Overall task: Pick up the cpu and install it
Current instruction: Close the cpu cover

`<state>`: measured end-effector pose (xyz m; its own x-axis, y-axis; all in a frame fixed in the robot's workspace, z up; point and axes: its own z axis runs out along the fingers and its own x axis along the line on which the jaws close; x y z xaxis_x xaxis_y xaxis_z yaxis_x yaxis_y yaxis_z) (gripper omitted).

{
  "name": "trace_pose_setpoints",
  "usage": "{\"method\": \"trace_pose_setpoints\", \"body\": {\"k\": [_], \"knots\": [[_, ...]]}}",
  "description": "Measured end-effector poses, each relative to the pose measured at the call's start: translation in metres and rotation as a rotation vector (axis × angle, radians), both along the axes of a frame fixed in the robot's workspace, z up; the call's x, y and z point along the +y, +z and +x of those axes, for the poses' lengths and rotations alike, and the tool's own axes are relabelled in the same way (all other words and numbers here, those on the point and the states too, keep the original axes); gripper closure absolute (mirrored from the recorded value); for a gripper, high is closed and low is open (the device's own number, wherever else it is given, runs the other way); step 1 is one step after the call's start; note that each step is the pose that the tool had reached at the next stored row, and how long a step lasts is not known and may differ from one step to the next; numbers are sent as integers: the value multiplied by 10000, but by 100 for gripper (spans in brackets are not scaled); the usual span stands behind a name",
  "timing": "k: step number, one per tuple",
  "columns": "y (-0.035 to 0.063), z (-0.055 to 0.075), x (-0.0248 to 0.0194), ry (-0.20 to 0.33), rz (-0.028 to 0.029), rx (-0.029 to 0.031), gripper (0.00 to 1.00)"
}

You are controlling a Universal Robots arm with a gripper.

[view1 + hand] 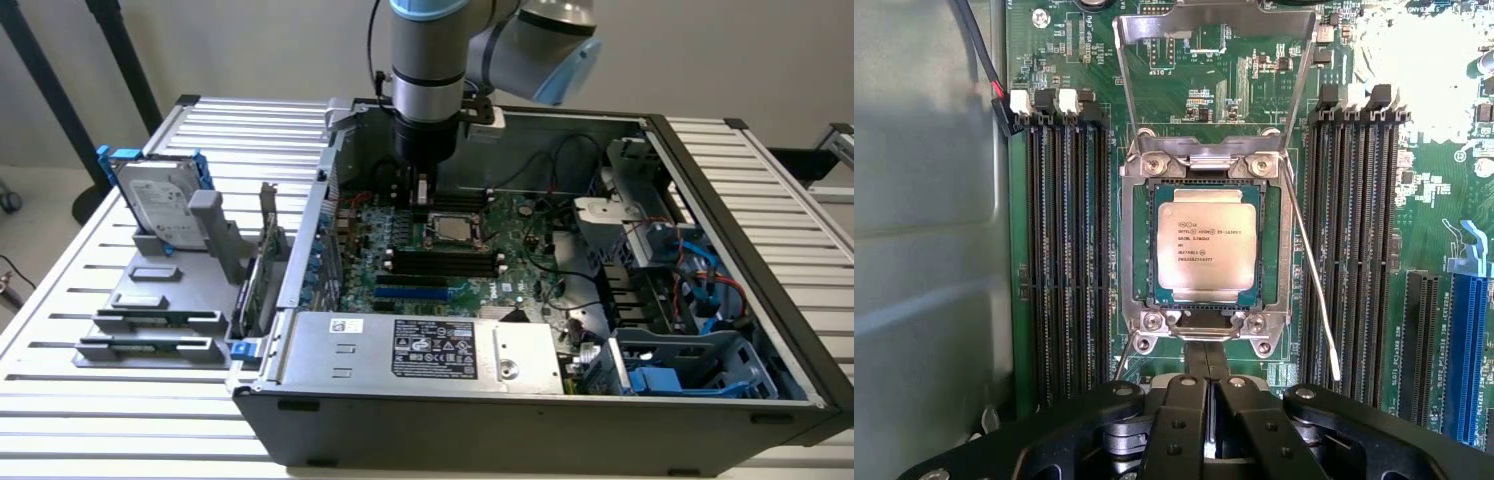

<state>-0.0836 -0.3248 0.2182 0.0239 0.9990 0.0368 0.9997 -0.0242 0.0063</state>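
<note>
Nearest the wrist camera, the pincer [1206,370] has its two black fingers pressed together with nothing between them; it holds nothing. It hangs just above the lower edge of the socket frame [1139,260], and in the exterior view it [422,195] hangs from the arm [427,60] straight down into the open computer case [534,420].

Just past the fingertips, the cpu [1206,250] lies flat and square inside the socket, silver top up and printed text readable; its dark rim sits evenly within the frame on all sides, so it looks seated rather than tilted (how fully it has dropped onto the contacts cannot be judged from above). In the exterior view it [454,232] is the bright square near the middle of the motherboard [441,265].

Beyond the chip, the load plate [1125,90] stands swung up on its hinge, which leaves the socket open from above; the thin wire lever [1309,270] runs loose along one side, unlatched, so nothing clamps the chip down yet. Banks of black memory slots [1059,250] flank the socket on both sides, all empty.

Farther off, on the slatted desk [80,400] toward the exterior view's left, a hard drive [158,205] in a blue bracket stands upright in a grey holder, well apart from the case.
</note>
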Motion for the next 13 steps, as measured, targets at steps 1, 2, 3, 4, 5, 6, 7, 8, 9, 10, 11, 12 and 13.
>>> {"method": "trace_pose_setpoints", "body": {"k": [1, 2, 3, 4, 5, 6, 7, 8, 9, 10, 11, 12, 13], "knots": [[0, 0, 0, 0, 0, 0, 89], [0, 0, 0, 0, 0, 0, 89], [0, 0, 0, 0, 0, 0, 89], [0, 0, 0, 0, 0, 0, 89], [0, 0, 0, 0, 0, 0, 89], [0, 0, 0, 0, 0, 1, 89], [1, 2, 0, 0, 0, 0, 89], [10, 22, 0, 0, 0, 7, 89], [30, 57, 0, -2, -2, 30, 89], [57, 101, 0, -1, -1, 52, 89], [90, 151, 0, 0, 0, 74, 89], [125, 196, 0, -1, -1, 91, 89], [160, 241, 0, 0, 0, 104, 89]]}}
